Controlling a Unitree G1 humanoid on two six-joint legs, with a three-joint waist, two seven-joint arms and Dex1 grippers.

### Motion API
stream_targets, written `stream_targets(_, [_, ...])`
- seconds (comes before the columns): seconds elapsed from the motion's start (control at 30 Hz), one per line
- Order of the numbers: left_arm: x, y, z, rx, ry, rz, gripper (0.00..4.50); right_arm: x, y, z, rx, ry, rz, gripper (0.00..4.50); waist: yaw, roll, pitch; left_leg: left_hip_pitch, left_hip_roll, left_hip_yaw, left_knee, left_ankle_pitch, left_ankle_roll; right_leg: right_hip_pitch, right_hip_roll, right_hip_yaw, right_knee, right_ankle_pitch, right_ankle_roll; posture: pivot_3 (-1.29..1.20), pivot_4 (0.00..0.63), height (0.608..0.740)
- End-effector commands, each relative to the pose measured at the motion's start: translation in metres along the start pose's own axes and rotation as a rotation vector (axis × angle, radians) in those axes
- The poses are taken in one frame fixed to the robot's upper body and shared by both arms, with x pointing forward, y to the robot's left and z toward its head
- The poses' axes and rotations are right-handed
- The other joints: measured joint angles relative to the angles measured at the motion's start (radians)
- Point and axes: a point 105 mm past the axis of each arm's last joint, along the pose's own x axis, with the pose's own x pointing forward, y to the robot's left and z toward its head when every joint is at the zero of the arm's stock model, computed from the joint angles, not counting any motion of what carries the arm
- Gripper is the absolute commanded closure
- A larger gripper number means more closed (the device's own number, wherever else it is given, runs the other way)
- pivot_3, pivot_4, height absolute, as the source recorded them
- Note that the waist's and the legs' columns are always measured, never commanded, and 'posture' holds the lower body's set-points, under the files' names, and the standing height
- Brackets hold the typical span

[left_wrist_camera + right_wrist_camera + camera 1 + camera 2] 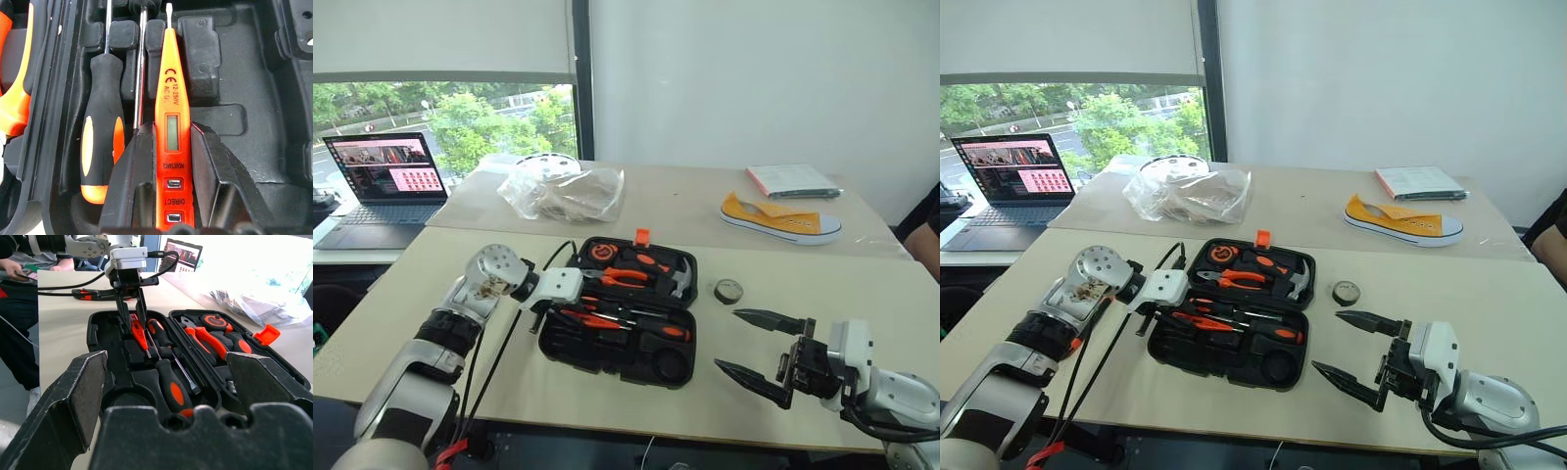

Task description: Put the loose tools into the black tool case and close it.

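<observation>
Spread wide and empty, right gripper [756, 351] waits beside the black tool case [619, 310] while left gripper [131, 303] clamps the tester screwdriver [171, 127], lowering it toward its recess.

The black tool case [619, 352] is matt moulded plastic with a faintly grainy surface. The tester screwdriver [172, 122] is smooth, glossy orange plastic with a bare metal tip. The screwdrivers [101, 132] have rubbery matt black-and-orange handles and shiny steel shafts. The fingers [127, 186] look dull, scuffed black. The desk [822, 294] is smooth, matt beige. A crinkled clear plastic bag [563, 191] shines far left.
</observation>
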Motion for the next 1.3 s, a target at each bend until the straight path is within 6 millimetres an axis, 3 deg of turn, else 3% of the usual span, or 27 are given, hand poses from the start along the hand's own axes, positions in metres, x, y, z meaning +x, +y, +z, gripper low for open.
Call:
stream_targets(0.03, [0.0,-0.008,-0.015,-0.004,0.103,-0.043,3.57,0.001,-0.001,0.009,-0.027,-0.03,-0.001,0.0,0.0,0.0,0.0,0.0,0.0,0.0,0.0,0.0,0.0,0.0,0.0,0.0,0.0,0.0,0.0,0.0,0.15,0.74])
stream_targets(0.33, [-0.005,-0.018,-0.039,-0.05,0.264,-0.08,3.57,0.003,-0.002,0.008,-0.026,-0.034,0.003,0.0,-0.013,0.0,0.0,0.003,0.001,0.001,0.0,-0.001,0.001,0.0,0.001,0.002,0.003,-0.002,0.003,0.0,0.15,0.74])
stream_targets(0.53, [0.006,-0.016,-0.022,-0.068,0.124,-0.044,3.57,0.005,-0.002,0.006,-0.024,-0.037,0.006,0.0,-0.02,0.001,0.0,0.007,0.002,0.0,-0.001,-0.001,0.002,0.001,0.002,0.005,0.006,-0.003,0.005,0.0,0.15,0.74])
stream_targets(0.73, [-0.009,-0.003,0.015,0.001,-0.116,0.042,1.68,0.006,-0.002,0.006,-0.021,-0.04,0.012,0.0,-0.017,0.0,0.0,0.003,0.002,0.0,0.0,-0.001,0.002,-0.001,0.001,0.007,0.006,-0.002,0.004,0.0,0.15,0.74])
stream_targets(0.93, [-0.027,0.002,0.024,0.01,-0.163,0.087,1.68,0.006,-0.002,0.004,-0.015,-0.037,0.018,0.0,-0.003,-0.001,0.0,-0.001,0.001,0.0,0.004,0.002,-0.002,-0.002,0.001,0.005,0.004,0.001,-0.002,0.0,0.15,0.74])
stream_targets(1.13, [-0.027,0.004,0.015,-0.02,-0.147,0.129,1.68,0.01,-0.001,0.003,-0.009,-0.044,0.022,0.0,0.003,-0.001,0.0,-0.002,0.0,0.0,0.005,-0.001,0.002,-0.001,0.0,0.002,0.002,-0.001,0.001,0.0,0.15,0.74])
stream_targets(1.23, [-0.023,0.007,0.025,-0.055,-0.247,0.156,2.29,0.011,-0.001,0.003,-0.007,-0.048,0.02,0.0,0.003,-0.001,0.0,-0.002,0.0,0.0,0.005,-0.001,0.002,-0.001,0.0,0.002,0.002,-0.001,0.001,0.0,0.15,0.74])
stream_targets(1.3, [-0.021,0.01,0.029,-0.067,-0.28,0.165,2.96,0.011,-0.001,0.003,-0.006,-0.048,0.02,0.0,0.003,-0.001,0.0,-0.003,0.0,0.0,0.006,-0.001,0.002,-0.001,-0.001,0.002,0.002,-0.001,0.002,0.0,0.15,0.74])
